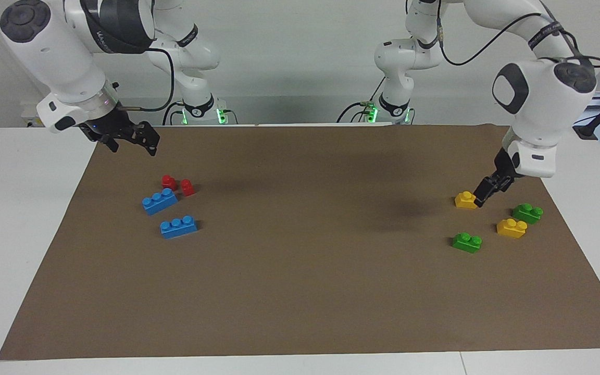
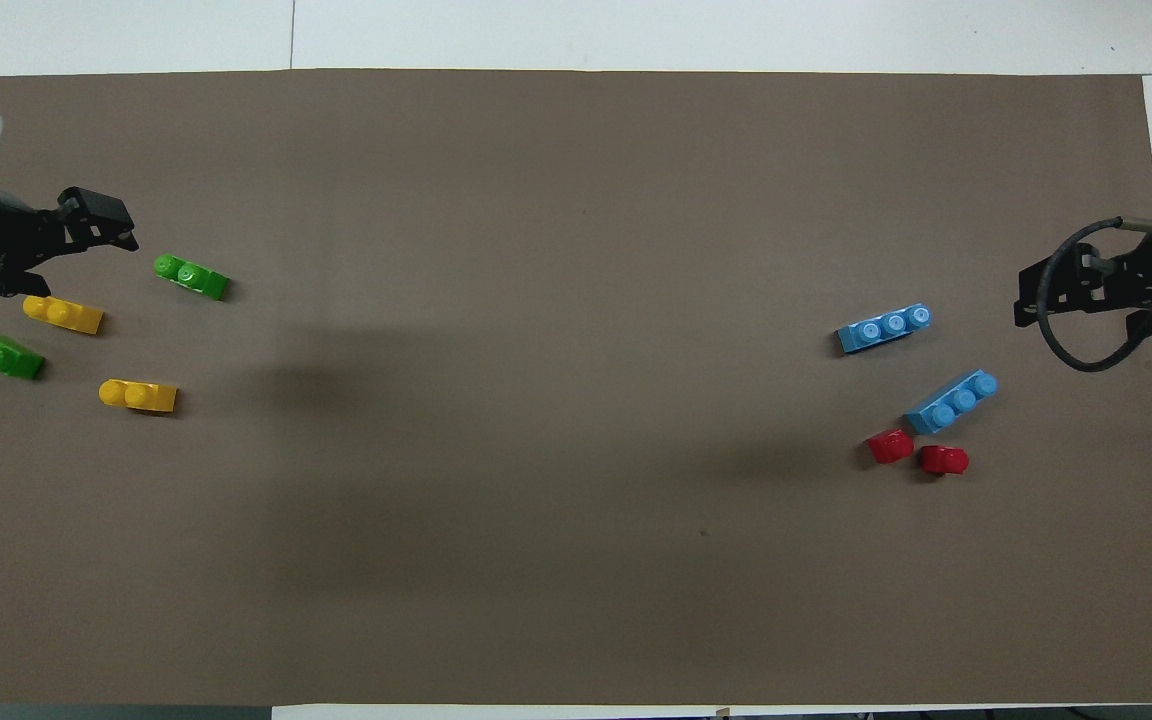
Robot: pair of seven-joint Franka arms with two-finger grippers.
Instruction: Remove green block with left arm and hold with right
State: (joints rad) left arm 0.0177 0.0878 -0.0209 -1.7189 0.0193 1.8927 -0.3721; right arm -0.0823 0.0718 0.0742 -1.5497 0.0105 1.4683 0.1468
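Two green blocks lie on the brown mat at the left arm's end. One (image 1: 467, 242) (image 2: 191, 277) is farther from the robots. The other (image 1: 527, 213) (image 2: 1, 355) is closer to the mat's end edge. Both lie loose and apart from the other bricks. My left gripper (image 1: 481, 198) (image 2: 121, 230) is high over this group. In the facing view its tip shows right beside a yellow brick (image 1: 465, 200) (image 2: 138, 395). I see nothing in it. My right gripper (image 1: 133, 139) (image 2: 1021, 298) is open and empty, raised over the mat's edge at the right arm's end, where the arm waits.
A second yellow brick (image 1: 512, 228) (image 2: 63, 314) lies between the two green blocks. At the right arm's end lie two blue three-stud bricks (image 1: 160, 201) (image 1: 178, 227) and two small red bricks (image 1: 169, 182) (image 1: 188, 187). The mat (image 1: 300, 271) ends on a white table.
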